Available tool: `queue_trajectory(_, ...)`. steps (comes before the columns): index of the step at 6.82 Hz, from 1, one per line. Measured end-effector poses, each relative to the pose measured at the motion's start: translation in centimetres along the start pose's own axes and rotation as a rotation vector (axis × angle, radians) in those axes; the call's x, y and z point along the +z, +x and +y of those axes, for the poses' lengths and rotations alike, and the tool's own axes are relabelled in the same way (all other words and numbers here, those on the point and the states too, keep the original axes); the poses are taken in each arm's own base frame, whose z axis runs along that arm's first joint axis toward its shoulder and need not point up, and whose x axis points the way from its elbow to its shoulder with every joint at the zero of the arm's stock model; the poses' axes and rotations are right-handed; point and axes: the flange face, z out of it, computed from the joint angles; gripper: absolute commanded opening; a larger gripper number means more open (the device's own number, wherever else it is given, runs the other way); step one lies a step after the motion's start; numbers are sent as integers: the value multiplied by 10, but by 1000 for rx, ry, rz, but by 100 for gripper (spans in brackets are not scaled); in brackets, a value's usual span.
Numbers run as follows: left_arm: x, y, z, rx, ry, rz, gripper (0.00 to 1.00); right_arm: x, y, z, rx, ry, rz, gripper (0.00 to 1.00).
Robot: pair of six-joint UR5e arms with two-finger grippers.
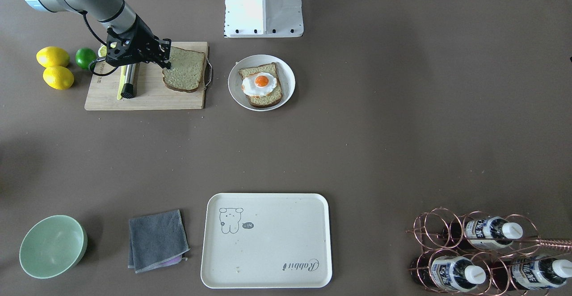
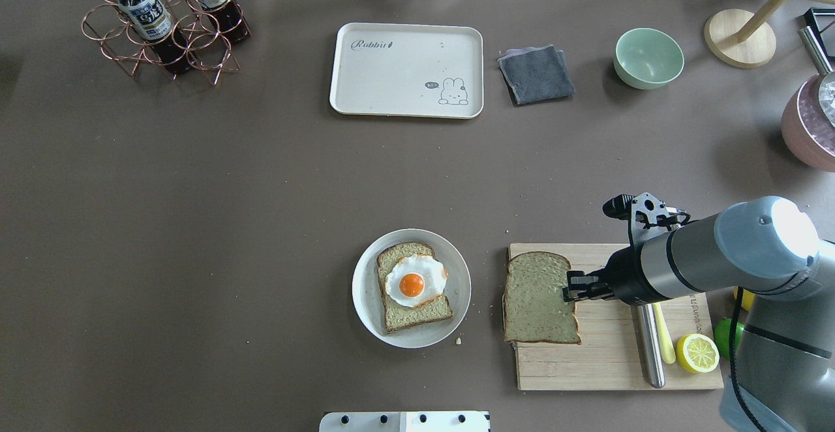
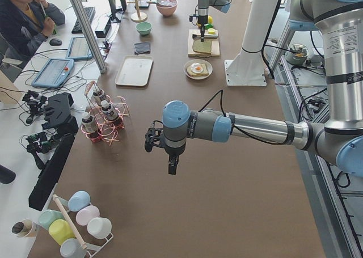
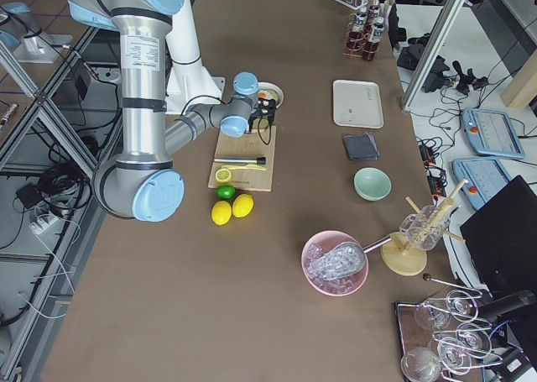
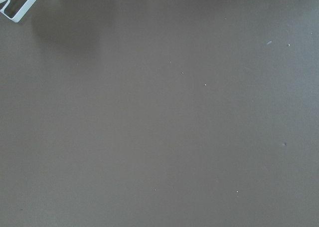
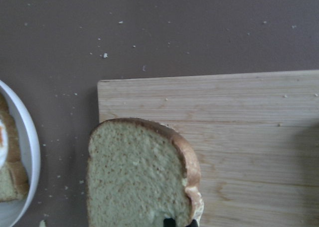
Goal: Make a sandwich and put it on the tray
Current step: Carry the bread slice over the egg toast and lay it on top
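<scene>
On the round white plate (image 2: 460,288), near the robot's side of the table, lies the bottom slice (image 2: 408,318) of speckled bread with the fried egg (image 2: 415,280) resting on it. The second slice (image 2: 536,298) is held beside the plate just above the wooden cutting board (image 2: 607,354), one edge hanging slightly over the board's plate-side rim.

The right gripper (image 2: 569,287) is at that slice's crust, on the side away from the plate. In the right wrist view its two dark tips stand close together at the crust. The jaws are therefore narrow and, as I judge it, pinched on the slice, and the slice is already being raised off the board.

The tray (image 2: 404,73) sits across the table, well apart from plate and board, and carries none of the food.

By my reading the work is about half done. The egg is already on its bread. What remains is to lift the second slice over, set it on the egg, and then get the finished stack to the tray.

The left gripper (image 3: 172,166) shows only in the left side view, hanging over bare tabletop far from the food. I cannot tell whether it is spread or closed.

On the board are a steel muddler (image 2: 649,347) and a lemon half (image 2: 697,352). A grey cloth (image 2: 536,74) and a green bowl (image 2: 648,57) lie next to the tray.
</scene>
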Motion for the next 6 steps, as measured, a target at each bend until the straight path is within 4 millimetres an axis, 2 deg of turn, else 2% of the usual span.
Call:
queue_trajectory(1, 0, 1, 0, 2, -1, 0, 98, -4, -35, -8, -11, 4, -61, 0)
queue_trajectory(2, 1, 2, -1, 5, -3, 1, 98, 0, -68, -16, -17, 5, -107, 0)
queue_trajectory(4, 1, 4, -1, 7, -2, 2, 98, 33, -124, -25, -56, -17, -146, 0)
queue_trajectory(5, 1, 4, -2, 8, -1, 3, 98, 48, -141, -28, -99, -22, -150, 0)
queue_trajectory(6, 0, 4, -2, 10, -1, 3, 98, 58, -148, -33, -161, -21, -144, 0)
